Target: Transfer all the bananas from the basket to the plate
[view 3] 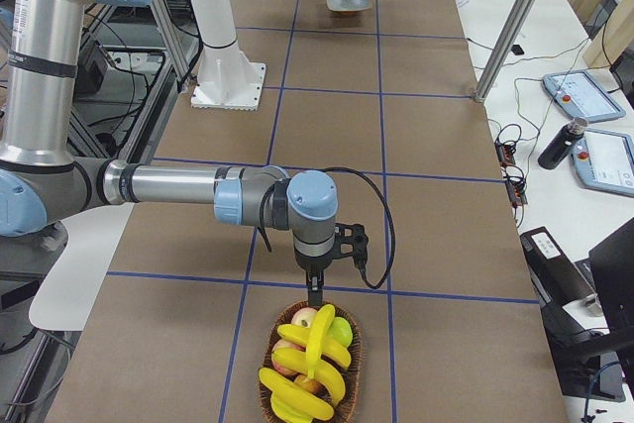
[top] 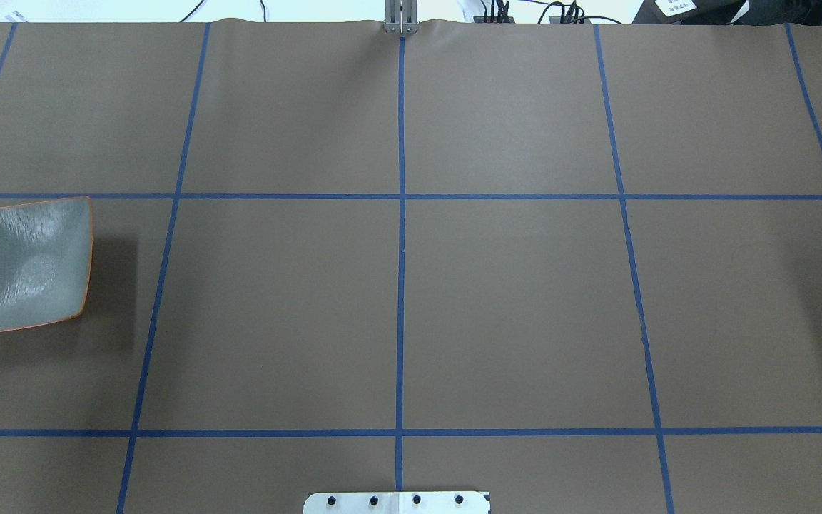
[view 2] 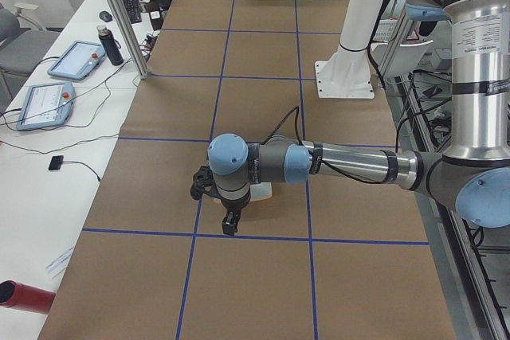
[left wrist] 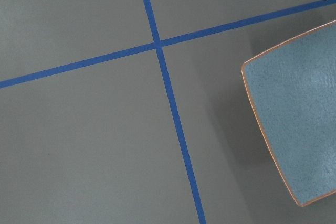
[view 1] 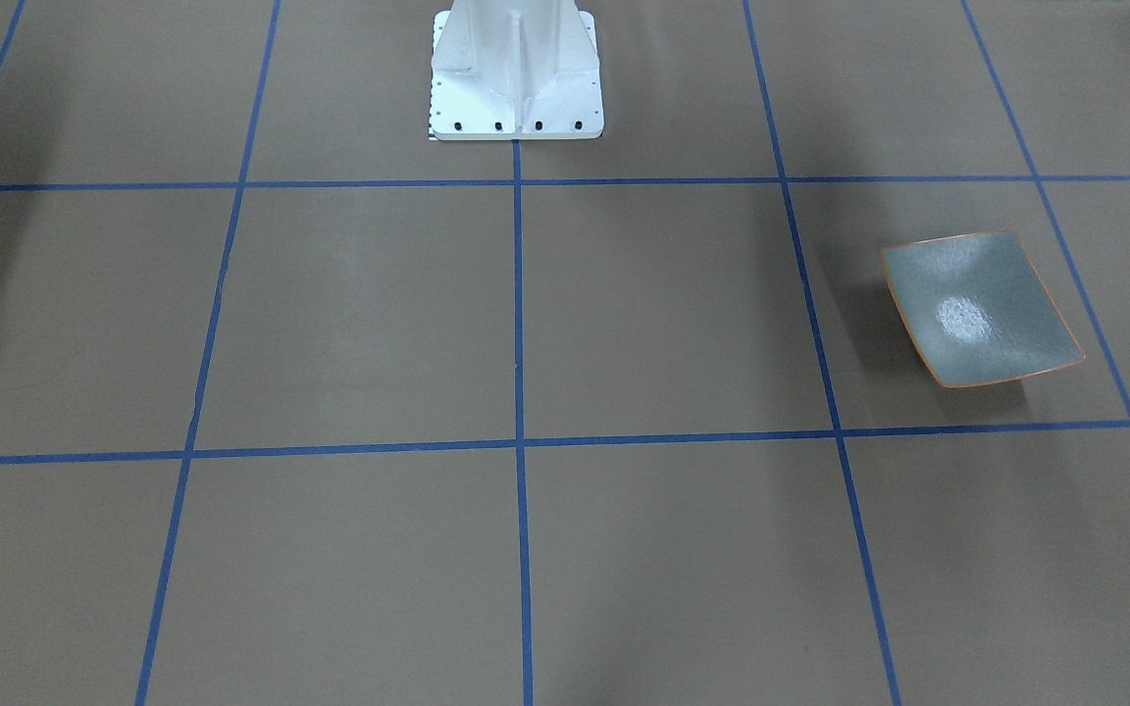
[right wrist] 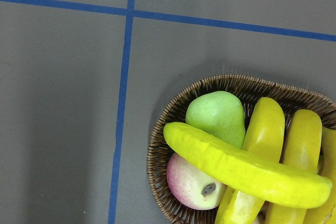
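One square grey-green speckled plate with an orange rim sits far left on the brown table. Left gripper hangs near it, finger state can't tell. Far right, right gripper hangs over a brown wicker basket, empty, finger state can't tell. Four glossy yellow bananas are in the basket, beside a green pear.

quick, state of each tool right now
left tool: cannot tell, seen only from the side
right tool: empty; open or closed, cannot tell, seen only from the side
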Tool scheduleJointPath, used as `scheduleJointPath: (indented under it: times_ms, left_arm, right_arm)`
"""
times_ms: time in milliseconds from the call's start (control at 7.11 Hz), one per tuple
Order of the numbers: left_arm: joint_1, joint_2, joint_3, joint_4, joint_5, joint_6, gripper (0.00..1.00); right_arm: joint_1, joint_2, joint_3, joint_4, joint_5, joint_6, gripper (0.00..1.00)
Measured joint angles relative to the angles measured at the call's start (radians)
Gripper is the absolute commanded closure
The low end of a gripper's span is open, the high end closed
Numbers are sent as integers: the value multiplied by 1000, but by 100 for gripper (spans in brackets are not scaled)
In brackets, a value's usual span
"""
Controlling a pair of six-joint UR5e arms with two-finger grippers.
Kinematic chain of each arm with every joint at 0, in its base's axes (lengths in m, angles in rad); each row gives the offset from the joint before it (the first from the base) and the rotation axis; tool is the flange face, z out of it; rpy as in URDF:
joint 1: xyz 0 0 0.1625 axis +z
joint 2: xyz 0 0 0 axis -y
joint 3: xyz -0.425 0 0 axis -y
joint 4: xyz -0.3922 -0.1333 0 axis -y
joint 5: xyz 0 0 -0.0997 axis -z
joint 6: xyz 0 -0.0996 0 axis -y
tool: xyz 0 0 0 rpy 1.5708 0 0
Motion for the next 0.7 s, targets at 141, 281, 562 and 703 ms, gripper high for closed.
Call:
scheduleJointPath:
  times_ms: [141, 281, 562, 703]
  left_arm:
    - [1, -1, -3, -3, 0, -2, 0]
    - [1, -3, -7, -13, -1, -4, 0]
    - [3, -5, -11, -53, -1, -3, 0]
    - [3, -9, -12, -75, -2, -6, 0]
  right_arm:
    - [0, -1, 1, 0, 1, -1, 0]
    - [0, -3, 4, 1, 3, -3, 0]
    - [0, 3, 13, 6, 12, -6, 0]
    - [0, 20, 12, 29, 11, -3, 0]
